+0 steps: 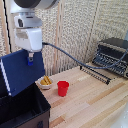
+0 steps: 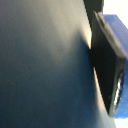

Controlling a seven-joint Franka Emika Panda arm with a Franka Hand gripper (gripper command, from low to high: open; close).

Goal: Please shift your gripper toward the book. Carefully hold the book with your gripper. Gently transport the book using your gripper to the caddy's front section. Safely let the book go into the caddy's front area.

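- Exterior view: gripper (image 1: 30,60) hangs from the white boxy wrist at upper left, fingers pointing down, clamped on the top edge of the book (image 1: 21,74).
- Book is off the table, held upright, slightly tilted, its broad navy cover facing the camera. White page edge shows along its left side.
- Book sits above the caddy (image 1: 25,109), lower edge at or just above the caddy's rim. Can't tell whether it touches, or which compartment it's over.
- Caddy is the black bin in the lower left corner, partly cut off by the frame edge.
- Wooden table (image 1: 95,102) carries the rest: red cup (image 1: 62,88) just right of the caddy, small bowl (image 1: 45,83) with yellow contents just behind and left of the cup, close to the book's lower right corner.
- Black toaster oven (image 1: 113,56) at far right, well apart from the book. Thin black rack (image 1: 95,73) lies on the table in front of it.
- Grey cable (image 1: 70,56) runs from the wrist across to the right, toward the oven.
- Wrist view: dark book cover (image 2: 42,65) fills most of the frame, very close and blurred. One blue-tipped finger (image 2: 112,30) with its dark pad lies flat against the cover. Second finger is hidden behind the book.
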